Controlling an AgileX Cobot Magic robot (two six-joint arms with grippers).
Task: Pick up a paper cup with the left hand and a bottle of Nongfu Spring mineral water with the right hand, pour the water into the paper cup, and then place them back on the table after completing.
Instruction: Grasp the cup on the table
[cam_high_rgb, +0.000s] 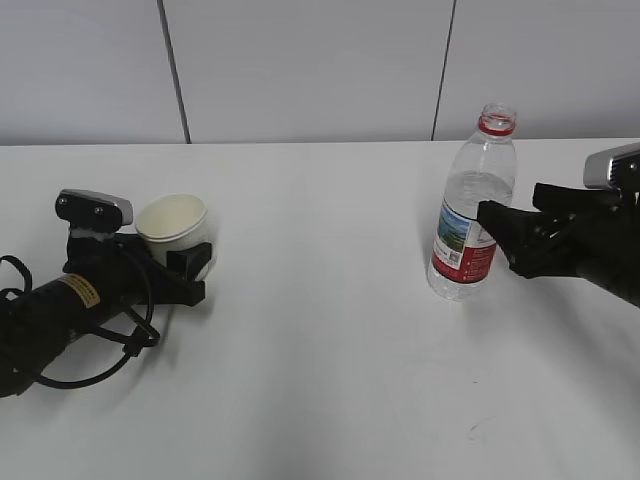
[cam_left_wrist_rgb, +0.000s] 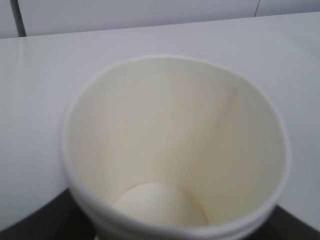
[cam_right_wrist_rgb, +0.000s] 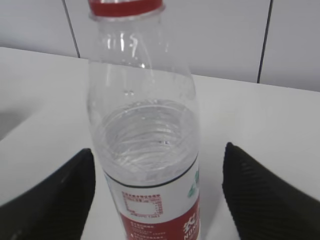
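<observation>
The left hand (cam_high_rgb: 185, 270), a black arm with a yellow label, lies low on the plain white table (cam_high_rgb: 320, 380); its jaws sit around the upright, empty cream paper cup (cam_high_rgb: 173, 228), firm contact not determinable. At right, the clear plastic bottle (cam_high_rgb: 470, 215) with red neck ring and red label stands upright, water (cam_right_wrist_rgb: 145, 137) partly filling it. The right hand (cam_high_rgb: 500, 235), jaws spread, flanks the bottle without touching.

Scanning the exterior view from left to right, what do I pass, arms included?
Left hand → paper cup, sitting at that gripper's tip → bare stretch of table → bottle with water inside → right hand, its open fingers reaching the bottle's right side.
</observation>
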